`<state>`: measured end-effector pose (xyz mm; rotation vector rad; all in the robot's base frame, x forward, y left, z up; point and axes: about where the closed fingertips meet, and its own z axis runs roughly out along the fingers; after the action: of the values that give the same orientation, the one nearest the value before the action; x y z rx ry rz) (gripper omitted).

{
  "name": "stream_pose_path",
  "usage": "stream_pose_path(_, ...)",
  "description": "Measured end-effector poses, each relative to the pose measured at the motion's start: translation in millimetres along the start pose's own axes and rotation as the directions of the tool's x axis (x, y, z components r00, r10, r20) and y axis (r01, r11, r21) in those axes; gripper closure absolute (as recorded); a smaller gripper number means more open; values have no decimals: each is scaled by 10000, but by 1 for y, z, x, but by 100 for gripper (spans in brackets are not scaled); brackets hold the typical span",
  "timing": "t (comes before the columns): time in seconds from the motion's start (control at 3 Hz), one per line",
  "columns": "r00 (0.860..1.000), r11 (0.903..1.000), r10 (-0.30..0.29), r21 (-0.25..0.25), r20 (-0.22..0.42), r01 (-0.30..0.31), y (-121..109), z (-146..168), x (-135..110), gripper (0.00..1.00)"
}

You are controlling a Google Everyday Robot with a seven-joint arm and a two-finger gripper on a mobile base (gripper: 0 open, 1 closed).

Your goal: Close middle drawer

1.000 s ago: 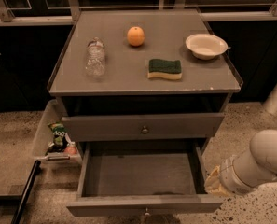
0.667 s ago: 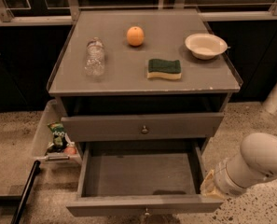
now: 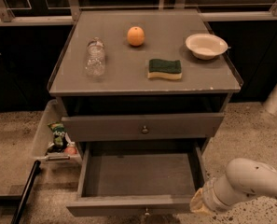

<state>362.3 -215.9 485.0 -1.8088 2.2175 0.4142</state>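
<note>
Gripper (image 3: 199,203) noted low at right, just beside the right front corner of the middle drawer (image 3: 138,205). Contact is not confirmed, and whether it is spread or pressed together cannot be told.

Over the last second it has been carried down and forward along the drawer's right side, as far as that corner. The drawer itself has not been shifted and is left pulled well out, knob (image 3: 146,212) at the bottom edge.

Judged: a push on the front is being set up; closing not begun.
</note>
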Motion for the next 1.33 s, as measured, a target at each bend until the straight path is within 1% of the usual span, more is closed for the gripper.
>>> stream_pose_path(0.33, 9959, 9990, -429, 161, 802, 417, 6, 30, 3, 100)
stream_pose_path(0.67, 9800, 9938, -1074, 466, 1678, 1010, 15, 50, 0, 100)
stream_pose_path(1.0, 9661, 9895, -1398, 659, 2170, 1284, 18, 69, 2, 100)
stream_pose_path(1.33, 9583, 9855, -1614, 896, 2357, 1439, 9, 80, 2, 100)
